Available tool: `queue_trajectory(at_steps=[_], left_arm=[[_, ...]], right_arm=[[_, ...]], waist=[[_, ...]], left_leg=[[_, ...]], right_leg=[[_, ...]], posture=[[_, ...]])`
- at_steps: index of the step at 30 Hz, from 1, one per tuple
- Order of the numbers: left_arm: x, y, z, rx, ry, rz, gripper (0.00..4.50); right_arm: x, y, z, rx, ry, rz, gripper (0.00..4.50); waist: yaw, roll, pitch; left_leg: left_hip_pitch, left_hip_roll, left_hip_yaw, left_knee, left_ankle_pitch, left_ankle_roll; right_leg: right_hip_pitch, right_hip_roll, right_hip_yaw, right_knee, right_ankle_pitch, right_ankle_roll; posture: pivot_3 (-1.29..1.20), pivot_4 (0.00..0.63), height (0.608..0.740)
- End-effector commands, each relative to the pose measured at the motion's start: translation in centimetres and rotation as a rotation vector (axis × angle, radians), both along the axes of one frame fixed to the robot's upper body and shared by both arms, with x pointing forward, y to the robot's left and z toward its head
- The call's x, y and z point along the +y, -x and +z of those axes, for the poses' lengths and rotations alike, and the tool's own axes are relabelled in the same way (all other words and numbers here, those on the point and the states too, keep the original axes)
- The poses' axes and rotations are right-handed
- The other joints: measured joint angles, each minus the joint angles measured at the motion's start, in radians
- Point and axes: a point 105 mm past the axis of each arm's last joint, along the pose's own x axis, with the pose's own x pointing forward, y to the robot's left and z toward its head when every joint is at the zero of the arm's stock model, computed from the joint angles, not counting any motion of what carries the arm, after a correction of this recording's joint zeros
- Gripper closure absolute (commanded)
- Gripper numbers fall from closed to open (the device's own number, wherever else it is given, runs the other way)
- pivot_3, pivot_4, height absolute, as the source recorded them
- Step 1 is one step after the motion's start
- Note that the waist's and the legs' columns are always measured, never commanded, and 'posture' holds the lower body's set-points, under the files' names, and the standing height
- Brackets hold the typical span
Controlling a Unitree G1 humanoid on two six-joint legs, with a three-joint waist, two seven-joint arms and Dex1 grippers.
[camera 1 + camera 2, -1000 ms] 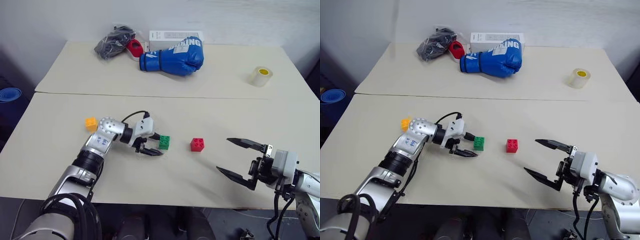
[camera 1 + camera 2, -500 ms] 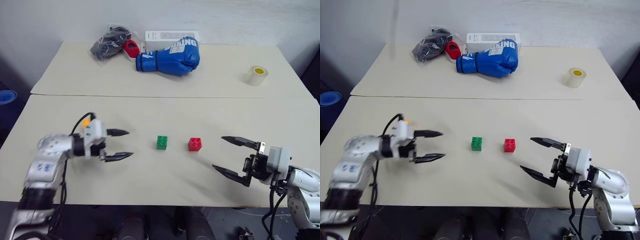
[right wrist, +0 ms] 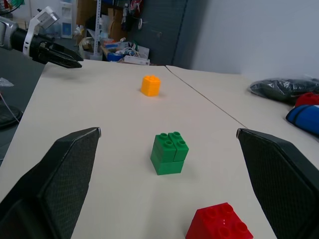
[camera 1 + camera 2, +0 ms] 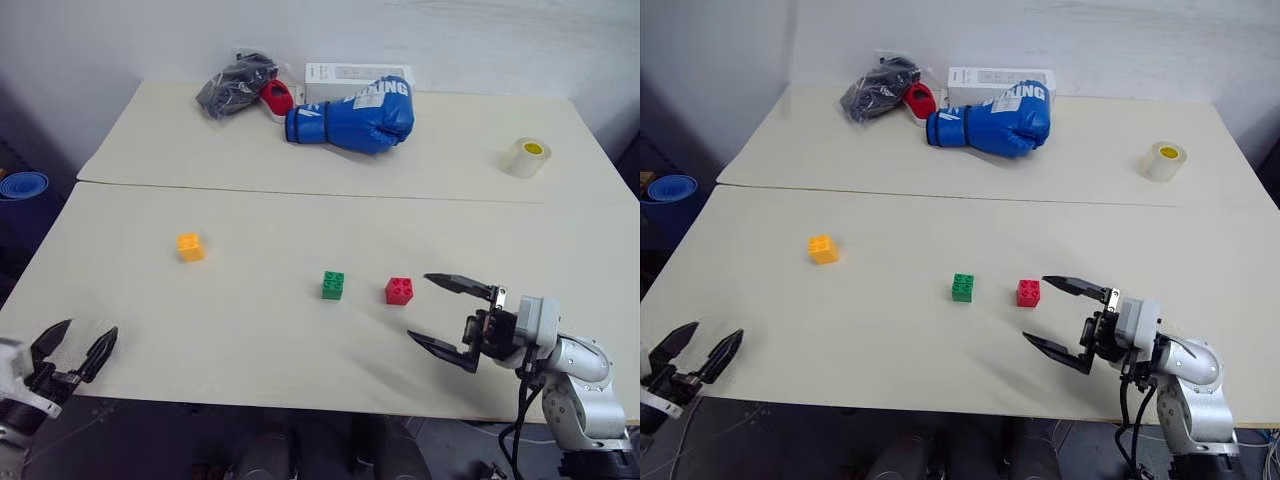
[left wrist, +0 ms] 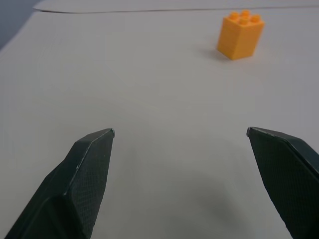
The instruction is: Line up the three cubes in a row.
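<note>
Three studded cubes stand on the near table: the orange-yellow one [image 4: 190, 246] off to the left, the green one [image 4: 333, 285] and the red one [image 4: 399, 290] side by side near the middle. My left gripper [image 4: 88, 331] hangs open and empty at the table's front left corner, far from the green cube, with the orange-yellow cube [image 5: 240, 35] ahead of its fingers. My right gripper [image 4: 420, 307] stands open and empty just right of the red cube, pointing left. Along its fingers I see the red cube [image 3: 219, 224], then the green cube [image 3: 169, 152].
On the far table lie a blue boxing glove [image 4: 352, 103], a white box [image 4: 355, 73], a black bag with a flat red object [image 4: 235, 85] and a tape roll [image 4: 526, 157]. A seam [image 4: 300, 192] separates the two tables. A blue bowl-like thing [image 4: 22, 185] sits beyond the left edge.
My left gripper drew back from the green cube to the table's front left corner and opened wider. The right gripper edged a little closer to the red cube. The cubes stayed put.
</note>
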Motion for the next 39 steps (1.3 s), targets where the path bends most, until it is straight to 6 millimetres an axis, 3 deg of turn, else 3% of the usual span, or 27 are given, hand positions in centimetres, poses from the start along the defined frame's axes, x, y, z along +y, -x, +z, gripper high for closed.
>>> queue_trajectory(at_steps=[1, 4, 6, 11, 15, 19, 22, 25, 30, 33, 36, 39], left_arm=[[-1.4, -2.0, 2.9, -0.123, 0.009, -0.012, 0.02], [-3.8, -4.7, 4.6, -0.189, 0.082, -0.032, 0.02], [-5.4, -7.1, 5.2, -0.184, 0.105, 0.043, 0.02], [-9.5, -10.9, 5.8, -0.169, 0.149, 0.176, 0.02], [-10.7, -12.7, 4.8, -0.130, 0.145, 0.251, 0.02], [-12.2, -14.7, 3.8, -0.096, 0.084, 0.217, 0.02], [-11.8, -15.1, 3.3, -0.076, 0.049, 0.237, 0.02], [-11.4, -15.1, 3.0, -0.070, 0.036, 0.249, 0.59], [-11.2, -14.5, 3.0, -0.093, -0.008, 0.186, 2.02], [-11.1, -14.2, 3.7, -0.135, 0.002, 0.026, 2.98], [-11.6, -13.4, 4.9, -0.158, 0.047, -0.277, 3.00], [-13.3, -12.5, 6.2, -0.120, -0.072, -0.695, 3.00]], right_arm=[[0.4, -0.1, 0.4, -0.028, -0.013, -0.002, 0.00], [0.6, -0.2, 0.5, -0.031, -0.014, -0.003, 0.00], [0.8, -0.3, 0.7, -0.036, -0.013, -0.003, 0.00], [1.0, -0.5, 1.0, -0.048, -0.011, -0.006, 0.00], [1.4, -0.7, 1.6, -0.056, -0.014, -0.004, 0.00], [2.1, -0.8, 2.2, -0.065, -0.012, 0.008, 0.00], [2.2, -0.9, 2.4, -0.071, -0.011, -0.002, 0.00], [2.2, -1.1, 2.6, -0.075, -0.009, -0.012, 0.00], [2.3, -1.2, 2.6, -0.079, -0.010, -0.020, 0.00], [2.4, -1.2, 2.5, -0.078, -0.010, -0.025, 0.00], [1.8, -1.3, 2.1, -0.070, -0.003, -0.034, 0.00], [0.9, -1.5, 1.6, -0.063, 0.017, -0.039, 0.00]], waist=[[0.000, 0.000, 0.000], [-0.001, 0.000, 0.000], [-0.004, 0.000, 0.000], [-0.005, -0.001, 0.000], [-0.008, -0.001, -0.001], [-0.004, -0.001, -0.001], [-0.003, -0.001, -0.001], [-0.003, -0.001, -0.001], [-0.004, -0.001, -0.001], [-0.005, -0.001, -0.001], [-0.006, -0.001, -0.001], [-0.005, -0.001, 0.000]], left_leg=[[0.000, 0.000, 0.000, 0.000, 0.000, 0.000], [0.000, 0.000, 0.000, 0.000, 0.000, 0.000], [0.000, 0.000, 0.001, 0.000, 0.000, 0.000], [0.000, -0.001, 0.002, 0.000, 0.001, 0.000], [0.000, 0.000, 0.004, 0.000, 0.001, 0.000], [0.000, 0.000, 0.004, 0.000, 0.002, 0.000], [0.000, 0.000, 0.003, 0.000, 0.002, 0.000], [0.000, 0.000, 0.003, 0.000, 0.002, 0.000], [0.000, 0.000, 0.003, 0.000, 0.002, 0.000], [0.000, 0.000, 0.003, 0.000, 0.002, 0.000], [0.000, 0.000, 0.003, 0.000, 0.002, 0.000], [-0.001, 0.000, 0.003, 0.001, 0.002, -0.001]], right_leg=[[0.000, 0.000, 0.000, 0.000, 0.000, 0.000], [0.000, 0.000, 0.000, 0.001, 0.000, 0.000], [0.000, 0.000, 0.000, 0.001, 0.000, 0.000], [0.000, 0.002, 0.000, 0.005, 0.000, 0.001], [0.000, 0.004, 0.001, 0.005, 0.001, 0.001], [0.000, 0.003, 0.001, 0.005, 0.000, 0.001], [0.000, 0.003, 0.001, 0.005, 0.000, 0.001], [0.000, 0.003, 0.000, 0.004, 0.000, 0.001], [0.000, 0.003, 0.000, 0.004, 0.000, 0.001], [-0.001, 0.003, 0.000, 0.004, 0.000, 0.001], [-0.001, 0.002, 0.000, 0.005, 0.000, 0.001], [-0.002, 0.003, -0.001, 0.005, 0.000, 0.000]], posture=[[0.00, 0.150, 0.740], [0.00, 0.150, 0.740], [0.00, 0.150, 0.740], [0.00, 0.150, 0.740], [0.00, 0.150, 0.740], [0.00, 0.150, 0.740], [0.00, 0.150, 0.740], [0.00, 0.150, 0.740], [0.00, 0.150, 0.740], [0.00, 0.150, 0.740], [0.00, 0.150, 0.740], [0.00, 0.150, 0.740]])
